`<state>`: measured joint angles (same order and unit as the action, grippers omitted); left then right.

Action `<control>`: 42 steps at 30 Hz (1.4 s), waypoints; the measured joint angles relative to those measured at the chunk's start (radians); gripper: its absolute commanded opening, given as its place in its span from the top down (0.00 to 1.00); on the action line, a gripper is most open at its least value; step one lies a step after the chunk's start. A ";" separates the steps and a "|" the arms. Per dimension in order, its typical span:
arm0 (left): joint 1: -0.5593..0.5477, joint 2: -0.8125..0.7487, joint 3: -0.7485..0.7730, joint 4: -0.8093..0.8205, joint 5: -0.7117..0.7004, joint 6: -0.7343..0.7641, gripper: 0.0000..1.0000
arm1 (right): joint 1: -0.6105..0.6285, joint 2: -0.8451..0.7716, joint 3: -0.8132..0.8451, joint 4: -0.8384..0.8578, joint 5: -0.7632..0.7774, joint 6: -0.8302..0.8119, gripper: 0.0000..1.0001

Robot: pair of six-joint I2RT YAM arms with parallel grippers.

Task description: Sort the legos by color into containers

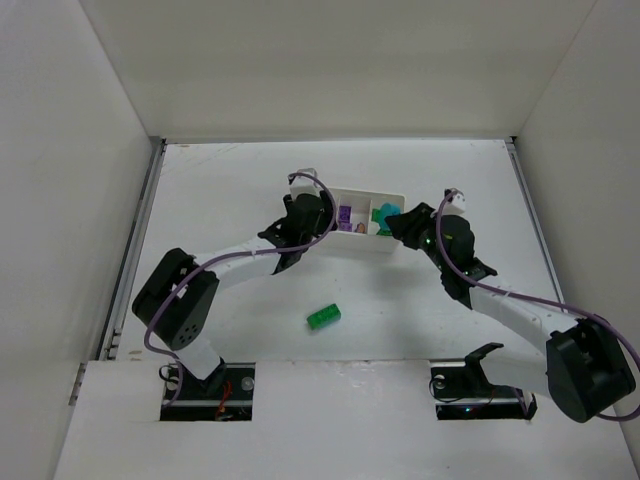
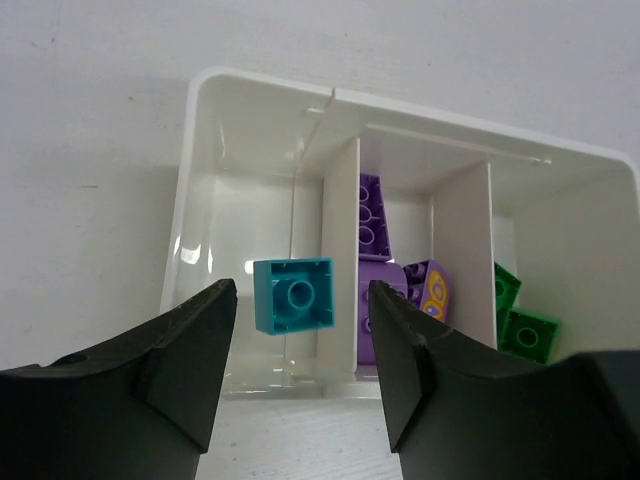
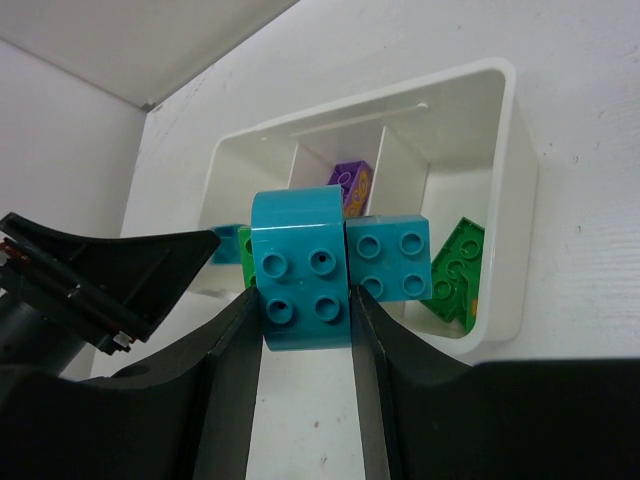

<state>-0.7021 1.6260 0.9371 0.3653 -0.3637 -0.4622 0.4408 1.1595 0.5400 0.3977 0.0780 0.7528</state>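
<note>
While the left hand (image 2: 300, 292) hangs spread by the tray (image 2: 196, 180), the right hand (image 3: 304, 300) pinches a teal lego (image 3: 300, 268).

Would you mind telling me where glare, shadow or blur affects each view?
Top external: even, soft light with faint shadows; bricks in the tray too small for detail. Left wrist: glare streaks on the tray's glossy left wall; square teal brick sharp. Right wrist: dark fingers lose detail in shadow; rounded teal brick crisp.

Green lego (image 1: 323, 317) apart from tray (image 1: 365, 245)
</note>
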 measured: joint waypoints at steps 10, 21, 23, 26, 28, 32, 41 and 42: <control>-0.060 -0.111 -0.040 0.004 0.013 -0.042 0.45 | 0.041 0.000 0.000 0.000 0.001 -0.008 0.70; -0.164 -0.199 -0.092 0.082 0.108 -0.166 0.49 | 0.109 0.045 0.009 0.010 0.003 -0.021 0.70; -0.162 -0.167 -0.092 0.084 0.123 -0.174 0.52 | 0.114 0.045 0.009 0.013 0.004 -0.023 0.70; -0.162 -0.125 -0.092 0.082 0.132 -0.179 0.55 | 0.116 0.044 0.009 0.014 0.004 -0.023 0.70; -0.160 -0.106 -0.092 0.082 0.136 -0.184 0.57 | 0.116 0.044 0.009 0.015 0.004 -0.023 0.70; -0.160 -0.091 -0.092 0.094 0.140 -0.194 0.62 | 0.117 0.044 0.009 0.016 -0.005 -0.023 0.70; -0.149 -0.083 -0.092 0.193 0.143 -0.209 0.84 | 0.109 0.045 0.009 0.040 -0.034 -0.009 0.70; -0.147 -0.082 -0.092 0.199 0.147 -0.209 0.86 | 0.107 0.045 0.009 0.043 -0.037 -0.004 0.70</control>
<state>-0.8490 1.5440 0.8455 0.5644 -0.2169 -0.6712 0.5476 1.2045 0.5491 0.4408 0.0414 0.7486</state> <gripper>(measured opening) 0.177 0.428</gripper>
